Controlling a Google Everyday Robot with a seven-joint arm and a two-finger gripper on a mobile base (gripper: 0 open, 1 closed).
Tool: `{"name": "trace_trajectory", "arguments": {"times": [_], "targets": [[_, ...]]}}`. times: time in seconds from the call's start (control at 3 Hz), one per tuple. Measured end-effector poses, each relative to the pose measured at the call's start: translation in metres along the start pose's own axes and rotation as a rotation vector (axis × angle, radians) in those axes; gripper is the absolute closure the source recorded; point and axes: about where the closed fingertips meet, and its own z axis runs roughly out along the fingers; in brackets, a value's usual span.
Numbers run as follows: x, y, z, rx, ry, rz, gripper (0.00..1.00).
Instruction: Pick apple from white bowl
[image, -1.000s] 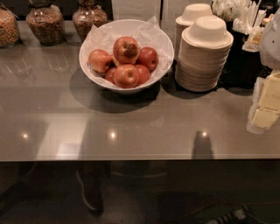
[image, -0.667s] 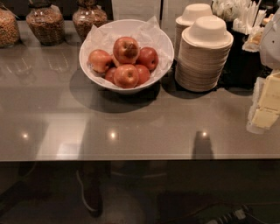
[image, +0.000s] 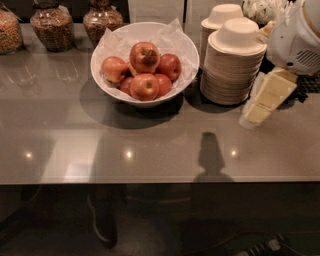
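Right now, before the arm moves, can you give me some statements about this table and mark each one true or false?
1. The apple with the dark stem hollow lies on top of the other apples. True.
2. The claw hangs over the white bowl. False: it is at the far right, high above the table, beside the cream stacks and apart from the white bowl.
3. Crinkled paper lines the white bowl. True.
4. The cream stacks stand to the left of the white bowl. False: they stand to its right; the jars are at the back left.
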Motion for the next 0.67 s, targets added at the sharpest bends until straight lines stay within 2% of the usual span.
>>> {"name": "trace_trajectory", "arguments": {"times": [0.33, 0.67], "targets": [[-0.037, -0.025, 0.026, 0.035, -0.128, -0.003, 0.00], [-0.080, -0.047, 0.047, 0.047, -0.245, -0.019, 0.00]]}}
